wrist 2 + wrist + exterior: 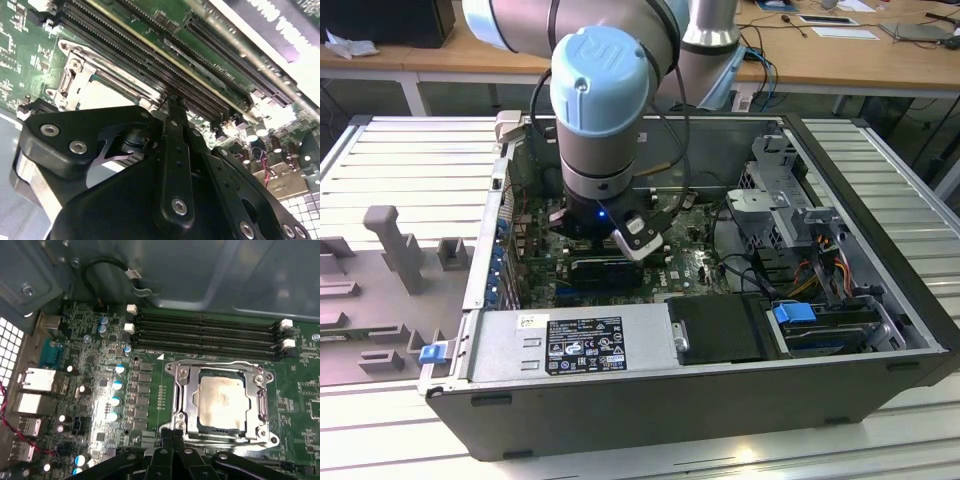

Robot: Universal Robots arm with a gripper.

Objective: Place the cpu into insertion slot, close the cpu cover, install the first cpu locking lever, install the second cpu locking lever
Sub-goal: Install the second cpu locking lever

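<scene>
Open computer case (880,330) on a ribbed metal bench holds the green board. Chip (222,401), pale and matte, sits in its socket (220,432) with the silvery cover frame (185,395) down around it. Gripper (172,432), fingers pressed together, hovers at the near edge; judged step: locking levers, calling for a precise downward push.

Bright, even room light falls on the open computer case (880,330) in the exterior view, its interior shadowed beneath the robot arm (605,110). In the first wrist view, glare whitens the capacitors (116,385) while the cpu (222,400) gleams softly. In the second wrist view, a washed-out white patch burns out the case edge (295,45), and the near black gripper (170,165) is soft-focused and dark.
</scene>
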